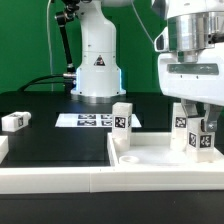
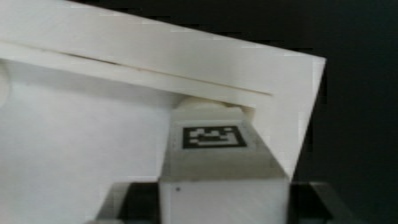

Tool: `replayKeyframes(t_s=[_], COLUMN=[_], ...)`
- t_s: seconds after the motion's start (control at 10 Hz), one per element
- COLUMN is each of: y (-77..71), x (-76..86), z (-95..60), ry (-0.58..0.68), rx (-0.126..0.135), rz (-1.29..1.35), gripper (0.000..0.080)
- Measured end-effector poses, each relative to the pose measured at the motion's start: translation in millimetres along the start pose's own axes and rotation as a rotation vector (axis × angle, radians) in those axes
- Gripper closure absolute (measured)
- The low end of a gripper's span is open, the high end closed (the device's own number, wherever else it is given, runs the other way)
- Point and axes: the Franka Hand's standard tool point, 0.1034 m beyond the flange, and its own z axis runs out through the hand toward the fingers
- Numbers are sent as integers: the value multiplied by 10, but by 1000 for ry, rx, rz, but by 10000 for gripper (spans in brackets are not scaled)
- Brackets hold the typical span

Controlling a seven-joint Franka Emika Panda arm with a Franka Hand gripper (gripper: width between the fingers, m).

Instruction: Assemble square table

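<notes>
Warning triangle (image 1: 98, 62) on arm base (image 1: 96, 84); no txt.

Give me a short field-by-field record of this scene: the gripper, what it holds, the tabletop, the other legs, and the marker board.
gripper: shut on one leg
held leg: upright, tag facing the exterior camera, at the tabletop corner on the exterior view's right; contact unclear
tabletop: white rimmed tray, lying flat in the foreground
second leg: upright at the tabletop corner on the exterior view's left
third leg: lying loose on the black table, far on the exterior view's left
fourth leg: not visible
marker board: flat, behind the tabletop
</notes>
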Motion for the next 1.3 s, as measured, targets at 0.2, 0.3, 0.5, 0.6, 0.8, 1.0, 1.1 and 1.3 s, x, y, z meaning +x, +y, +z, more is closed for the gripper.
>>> replayKeyframes(t_s=[0.2,0.3,0.5,0.6,0.8,1.0,1.1,1.3], y=[-2,-3,-9,-9,-8,3,-16,-21], x=[-8,-9,-22,-24,-26,-33,-49,-54], z=[2,3,3,4,7,-10,-18,-19], ry=[-2,-5,-14,-17,-17,-22,-19,-21], rx=[0,1,4,4,4,-28,-33,-31], rz=[167,223,379,396,331,268,164,-1], gripper=[509,509,509,497,297,179,159,151])
